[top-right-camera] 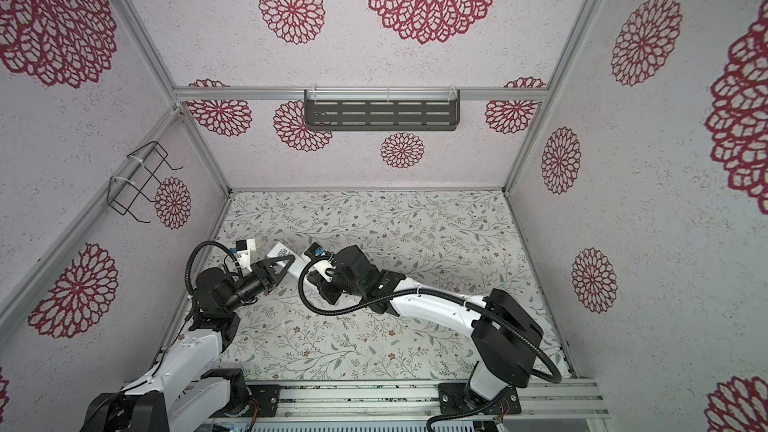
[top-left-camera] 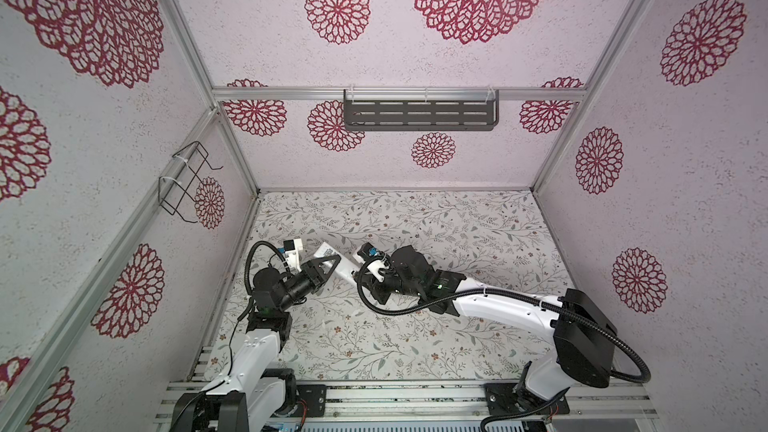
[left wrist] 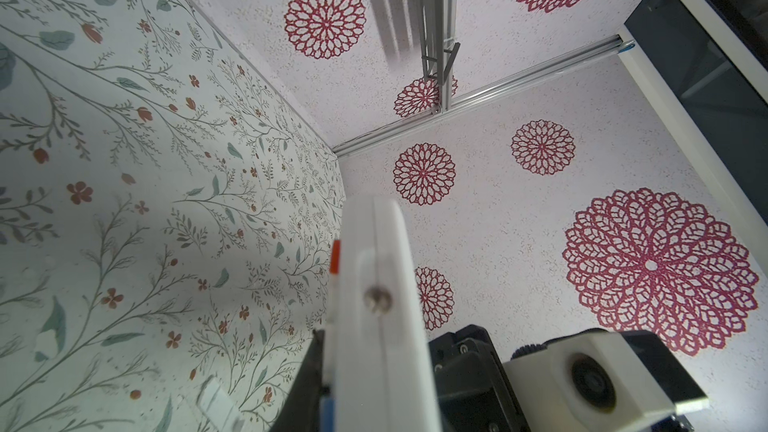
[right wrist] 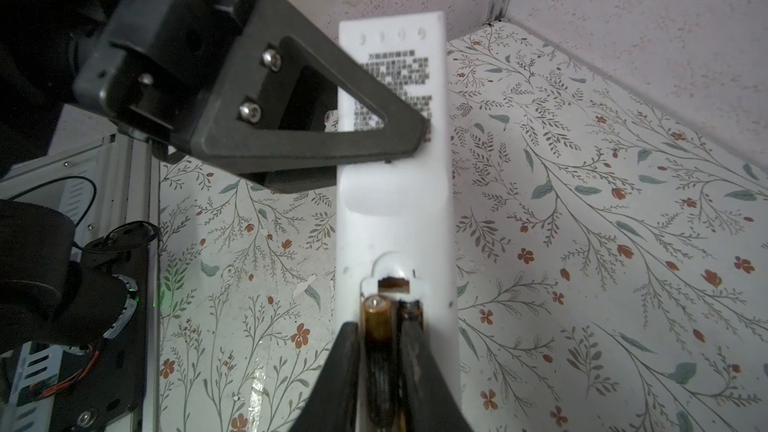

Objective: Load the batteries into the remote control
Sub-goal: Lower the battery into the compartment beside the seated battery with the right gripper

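**Battery in the Bay, Remote Held Between Two Claws**

The slim white plastic remote control [right wrist: 395, 201] is held above the tabletop, toward the left side of the work area in both top views. Its plain back faces up, with a block of small black print [right wrist: 399, 76] at the far end. The left wrist view shows its seamed edge and a red button [left wrist: 334, 257] on the face turned down.

The left claw [right wrist: 419, 137] is matte black plastic, with open triangular fingers and bright screw heads, and it is clamped on the remote control's middle. At the near end the recessed bay [right wrist: 395, 280] lies open. A small cylindrical battery [right wrist: 376, 317], dark brown-gold with a silvery tip, lies lengthwise in it.

The right claw [right wrist: 379, 326] sets its tapering black fingers close on either side of the battery. Whether they press it or stand just apart I cannot tell. The neighbouring slot is dark and half hidden.

The tabletop [top-left-camera: 457, 243] is a smooth pale sheet printed with grey-green sprigs and small rust flowers. Speckled white walls [top-left-camera: 257, 14] with crimson lace rosettes rise around it in an aluminium frame [top-left-camera: 399, 94]. A dark slotted metal shelf [top-left-camera: 419, 112] hangs on the back wall and a black wire rack [top-left-camera: 183, 180] on the left.
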You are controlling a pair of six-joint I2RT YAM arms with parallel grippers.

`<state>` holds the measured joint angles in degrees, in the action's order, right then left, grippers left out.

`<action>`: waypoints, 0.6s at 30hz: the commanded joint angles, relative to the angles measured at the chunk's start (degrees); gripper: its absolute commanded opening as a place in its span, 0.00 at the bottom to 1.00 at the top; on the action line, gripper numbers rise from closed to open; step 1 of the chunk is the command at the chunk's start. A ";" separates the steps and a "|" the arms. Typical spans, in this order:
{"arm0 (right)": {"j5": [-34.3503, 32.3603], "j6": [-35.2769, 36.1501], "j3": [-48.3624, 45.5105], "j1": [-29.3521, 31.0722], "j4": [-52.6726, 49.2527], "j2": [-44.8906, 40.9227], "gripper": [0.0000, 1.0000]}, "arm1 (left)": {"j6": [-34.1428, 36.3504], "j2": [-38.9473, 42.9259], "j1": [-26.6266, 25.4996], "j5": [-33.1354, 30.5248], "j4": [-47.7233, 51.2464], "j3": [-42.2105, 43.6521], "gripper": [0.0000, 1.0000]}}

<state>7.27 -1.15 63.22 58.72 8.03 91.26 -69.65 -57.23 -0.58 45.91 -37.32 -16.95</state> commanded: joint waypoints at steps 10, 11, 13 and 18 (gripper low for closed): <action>-2.52 1.71 0.36 -0.67 -8.21 1.22 0.22 | -4.10 2.65 -1.12 5.86 -8.73 -2.83 0.00; -2.37 1.85 0.54 -0.72 -8.37 1.28 0.22 | -4.09 2.65 -1.09 5.86 -8.61 -2.87 0.00; -2.07 2.10 1.09 -0.75 -8.97 1.70 0.22 | -4.01 2.57 -1.10 5.86 -8.61 -2.84 0.00; -1.64 2.25 1.51 -0.71 -9.28 1.86 0.28 | -3.92 2.65 -1.17 5.77 -8.51 -2.86 0.00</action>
<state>7.51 -0.14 65.10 58.54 5.43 91.26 -69.73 -57.01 -0.60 46.04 -37.47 -16.97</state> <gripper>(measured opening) 0.270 0.221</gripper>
